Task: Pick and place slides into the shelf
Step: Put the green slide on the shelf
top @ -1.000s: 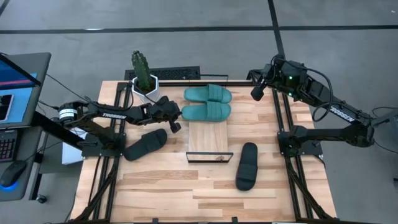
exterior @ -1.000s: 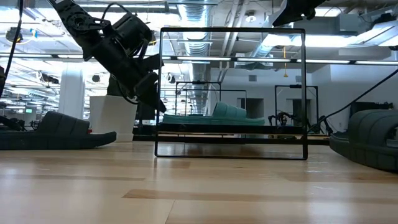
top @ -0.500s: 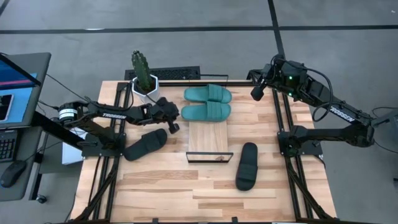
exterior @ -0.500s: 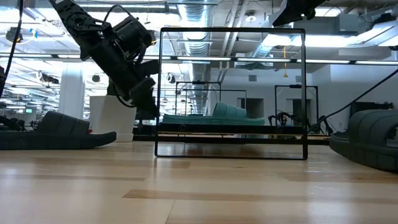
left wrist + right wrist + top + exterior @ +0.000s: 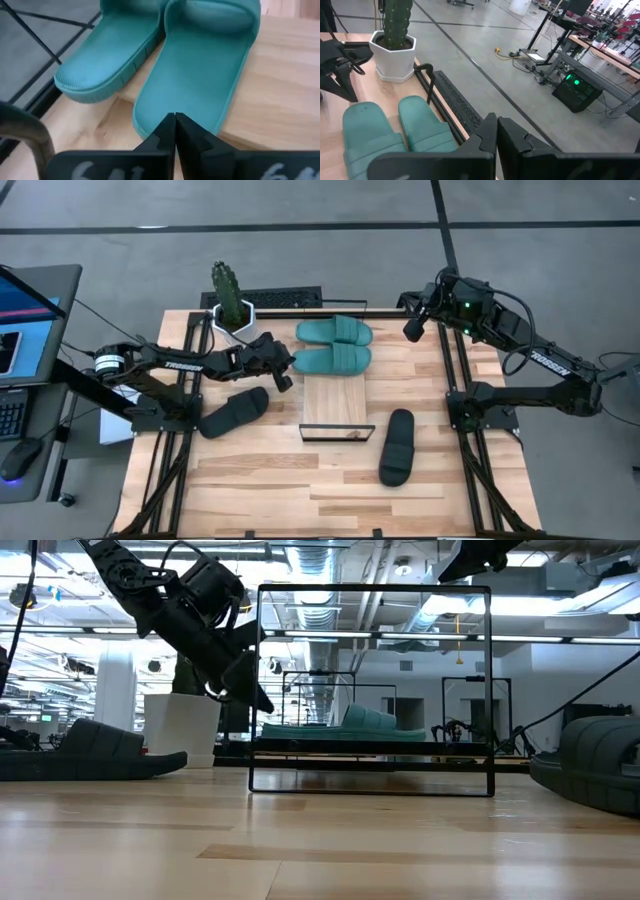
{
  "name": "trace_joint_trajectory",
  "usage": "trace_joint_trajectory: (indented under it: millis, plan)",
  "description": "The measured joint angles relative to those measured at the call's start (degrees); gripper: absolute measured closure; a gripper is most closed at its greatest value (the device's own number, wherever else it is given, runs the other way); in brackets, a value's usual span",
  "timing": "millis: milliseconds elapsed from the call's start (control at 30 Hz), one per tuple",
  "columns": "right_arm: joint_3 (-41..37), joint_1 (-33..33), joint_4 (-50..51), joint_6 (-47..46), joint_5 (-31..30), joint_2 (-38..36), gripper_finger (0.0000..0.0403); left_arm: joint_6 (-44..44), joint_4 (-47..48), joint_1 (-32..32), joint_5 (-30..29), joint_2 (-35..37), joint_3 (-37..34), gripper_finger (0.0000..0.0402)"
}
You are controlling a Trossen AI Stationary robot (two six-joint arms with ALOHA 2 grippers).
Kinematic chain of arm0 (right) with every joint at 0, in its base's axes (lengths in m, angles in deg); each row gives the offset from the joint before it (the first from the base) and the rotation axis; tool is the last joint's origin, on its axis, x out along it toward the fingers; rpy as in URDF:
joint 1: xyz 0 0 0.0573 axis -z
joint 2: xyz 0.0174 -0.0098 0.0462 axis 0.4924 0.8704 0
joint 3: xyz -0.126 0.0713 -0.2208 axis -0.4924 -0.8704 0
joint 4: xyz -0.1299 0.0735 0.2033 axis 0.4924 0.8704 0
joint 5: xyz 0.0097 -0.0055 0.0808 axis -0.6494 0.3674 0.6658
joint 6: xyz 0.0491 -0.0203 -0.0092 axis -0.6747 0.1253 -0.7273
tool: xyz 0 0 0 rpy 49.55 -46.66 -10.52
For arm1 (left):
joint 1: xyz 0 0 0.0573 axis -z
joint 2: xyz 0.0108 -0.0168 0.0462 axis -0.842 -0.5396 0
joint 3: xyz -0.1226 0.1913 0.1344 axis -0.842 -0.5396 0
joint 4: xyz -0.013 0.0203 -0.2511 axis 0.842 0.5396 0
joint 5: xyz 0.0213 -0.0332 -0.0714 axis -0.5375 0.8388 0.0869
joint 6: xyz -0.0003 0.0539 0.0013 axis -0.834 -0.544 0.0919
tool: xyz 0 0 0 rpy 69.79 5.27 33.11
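A: Count the slides for me, near to far.

B: Four. Nearest is a black slide (image 5: pixel 397 447) lying on the counter (image 5: pixel 260 490), right of the shelf's near end. A bit farther, on the left, the second black slide (image 5: pixel 233 412) lies on the counter at an angle. Both are plain rubber with one wide strap and an open toe.

A: And the teal ones?

B: Two teal slides, side by side across the far end of the shelf (image 5: pixel 335 400): the nearer (image 5: pixel 331 360) and the farther (image 5: pixel 335 331), touching along their edges. Same wide strap, ribbed on top.

A: The shelf itself?

B: One long, narrow light-wood plank in a thin black wire frame; its near half is bare.

A: Arms?

B: Two. The left gripper (image 5: pixel 283 369) hangs just left of the nearer teal slide, jaws clenched on nothing. The right gripper (image 5: pixel 412 330) waits high at the far right, jaws clenched too.

A: Anything else?

B: One cactus (image 5: pixel 229 293) in a white pot, far left.
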Motion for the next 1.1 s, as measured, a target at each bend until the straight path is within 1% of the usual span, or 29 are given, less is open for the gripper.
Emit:
trace_joint_trajectory:
  millis: [133,333,567,900,1033,1100]
  plan:
    - [0.0,0.0,0.0,0.0,-0.02,0.0,0.0403,0.84,4.32,0.0,-0.22,0.0,0.0,0.0401]
    - [0.0,0.0,-0.01,0.0,-0.01,0.0,0.0403,3.23,9.64,0.0,-2.56,0.0,0.0,0.0401]
    - [0.0,0.0,-0.02,0.0,0.0,0.0,0.0403,2.68,7.02,0.02,-0.1,0.0,0.0,0.0401]
    - [0.0,0.0,-0.02,0.0,-0.02,0.0,0.0403,1.64,2.61,0.02,-0.04,-0.02,0.0,0.0401]
    - [0.0,0.01,-0.02,0.0,0.0,0.0,0.0403,1.54,5.03,0.02,-0.38,-0.02,0.0,0.0401]
    - [0.0,0.01,-0.01,0.0,0.0,0.01,0.0403,1.97,7.44,0.02,-1.67,-0.02,0.0,0.0401]
